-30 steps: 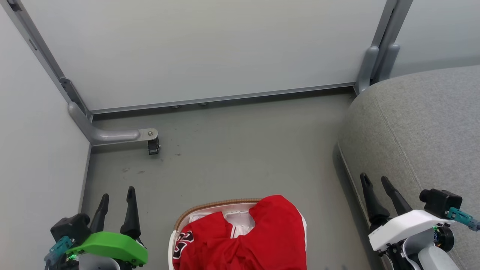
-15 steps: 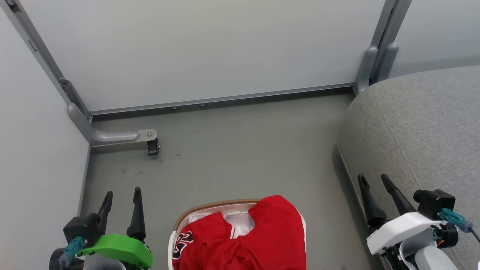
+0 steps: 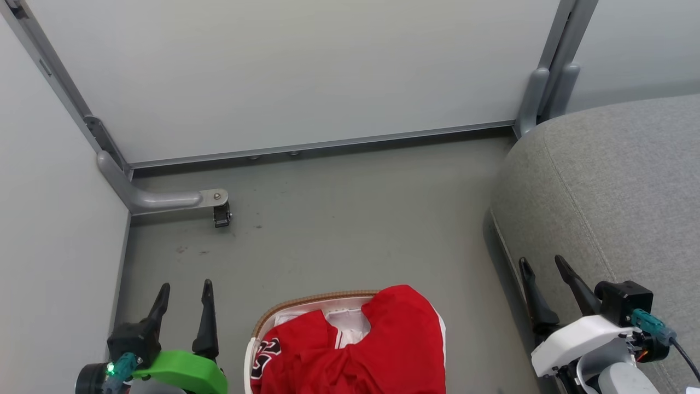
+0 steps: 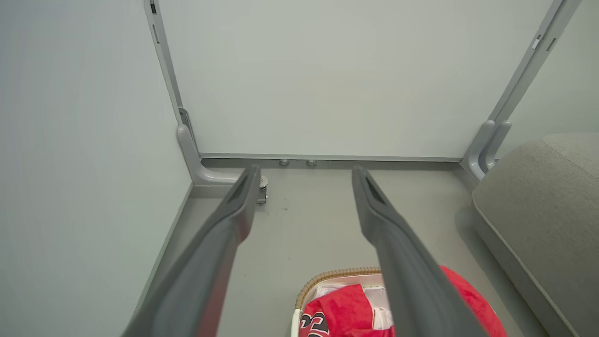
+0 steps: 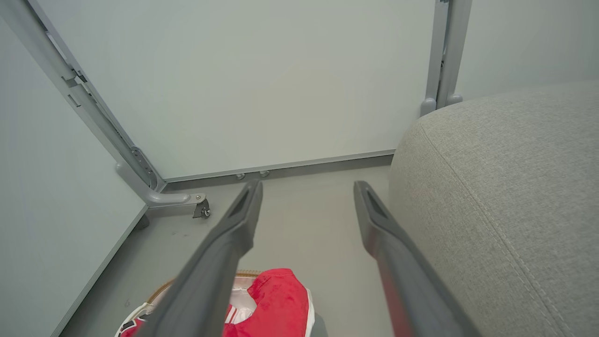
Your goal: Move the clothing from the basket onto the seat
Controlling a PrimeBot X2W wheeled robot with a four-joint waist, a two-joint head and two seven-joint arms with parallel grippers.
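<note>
Bright-red clothing fills the basket, whose brown woven rim and white wall show at the bottom middle of the head view. The jersey's black-and-white number lies at its left. The grey seat rises on the right. My left gripper hangs open left of the basket, above the floor, holding nothing. My right gripper is open at the seat's front edge, also empty. In the wrist views the clothing lies below the spread fingers.
Pale partition panels close off the back and left. A grey metal foot with a caster juts onto the grey floor at the left. A grey post stands by the seat's far corner.
Both grippers have hardly moved in the head view, the left one only shifting slightly right. The clothing and basket have not moved.
</note>
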